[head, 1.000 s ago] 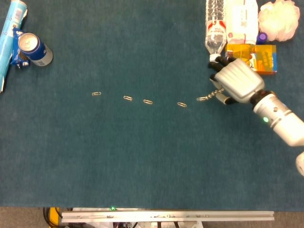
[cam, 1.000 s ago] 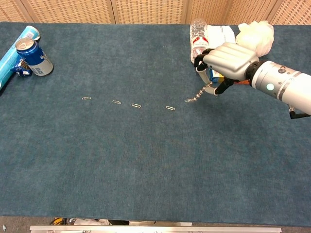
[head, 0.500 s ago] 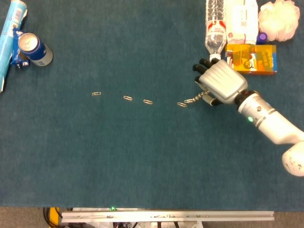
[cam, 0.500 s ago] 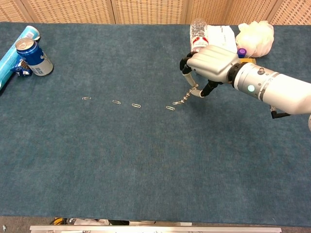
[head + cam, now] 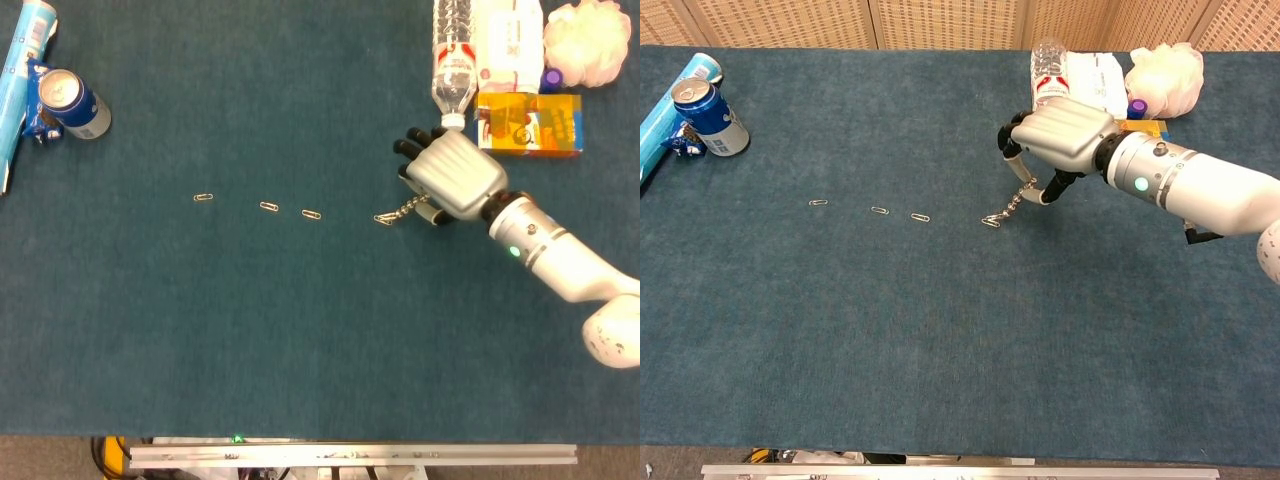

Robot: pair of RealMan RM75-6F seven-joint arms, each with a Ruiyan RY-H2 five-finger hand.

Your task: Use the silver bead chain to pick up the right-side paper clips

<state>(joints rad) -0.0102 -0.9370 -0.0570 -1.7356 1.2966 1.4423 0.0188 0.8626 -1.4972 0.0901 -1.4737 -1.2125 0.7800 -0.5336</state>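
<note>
My right hand (image 5: 452, 176) (image 5: 1058, 135) holds a short silver bead chain (image 5: 404, 211) (image 5: 1011, 205) that hangs down and to the left from its fingers. The chain's free end lies on the rightmost paper clip (image 5: 381, 219) (image 5: 990, 222). Three more paper clips lie in a row to the left: one (image 5: 311, 214) (image 5: 921, 217), one (image 5: 269, 207) (image 5: 879, 210) and the farthest (image 5: 203, 197) (image 5: 818, 202). My left hand is not visible in either view.
A plastic bottle (image 5: 455, 55) (image 5: 1045, 65), a white pack (image 5: 510, 40), an orange box (image 5: 530, 123) and a pale bath puff stand at the back right, just behind the hand. A blue can (image 5: 68, 103) (image 5: 706, 116) and blue tube (image 5: 25, 60) sit far left.
My right hand has moved left across the table with the chain. The chain's end, a short way right of the rightmost clip before, now rests on it.
</note>
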